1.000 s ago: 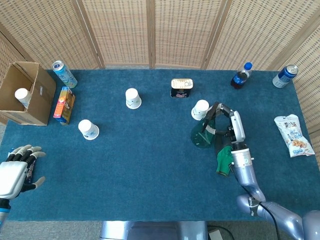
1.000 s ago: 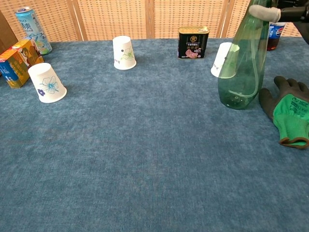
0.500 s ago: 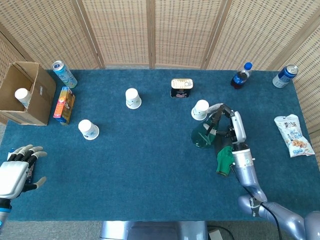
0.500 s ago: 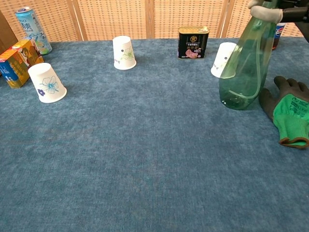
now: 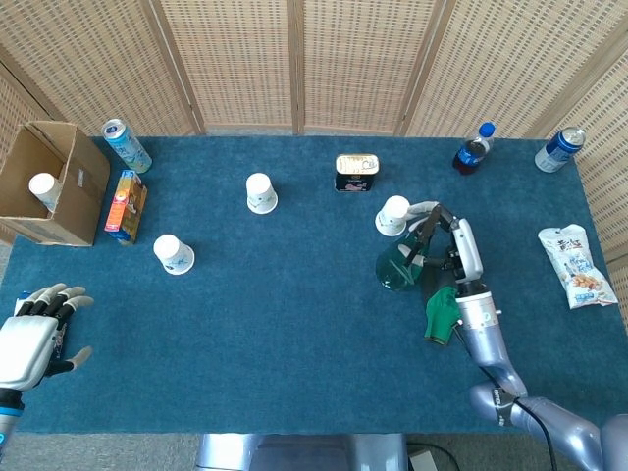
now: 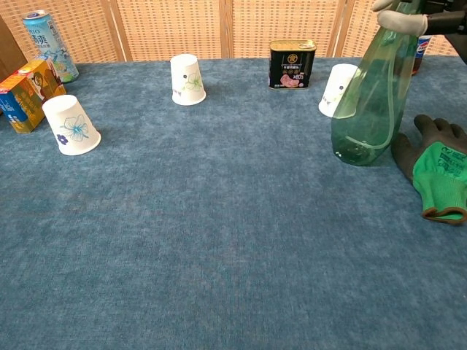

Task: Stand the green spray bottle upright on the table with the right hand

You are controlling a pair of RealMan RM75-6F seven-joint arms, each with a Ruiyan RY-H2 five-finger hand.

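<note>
Close beside the green spray bottle (image 6: 368, 102) in the right hand's (image 5: 446, 245) grasp: white cup (image 6: 337, 89), green glove (image 6: 436, 175).

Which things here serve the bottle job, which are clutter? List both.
Job: translucent green plastic spray bottle; right hand gripping its top; blue cloth table.

Clutter: green-and-grey work glove; white paper cups; dark meat tin; brown cardboard box.

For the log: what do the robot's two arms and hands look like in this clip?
The right arm is a silver-grey metal tube with rounded joints and a thin black cable near its base. The right hand has a white back plate and dark fingers with pale tips. The left hand is likewise white-backed, with black fingers capped in light grey; only a short blue-edged stub of its wrist shows.
</note>
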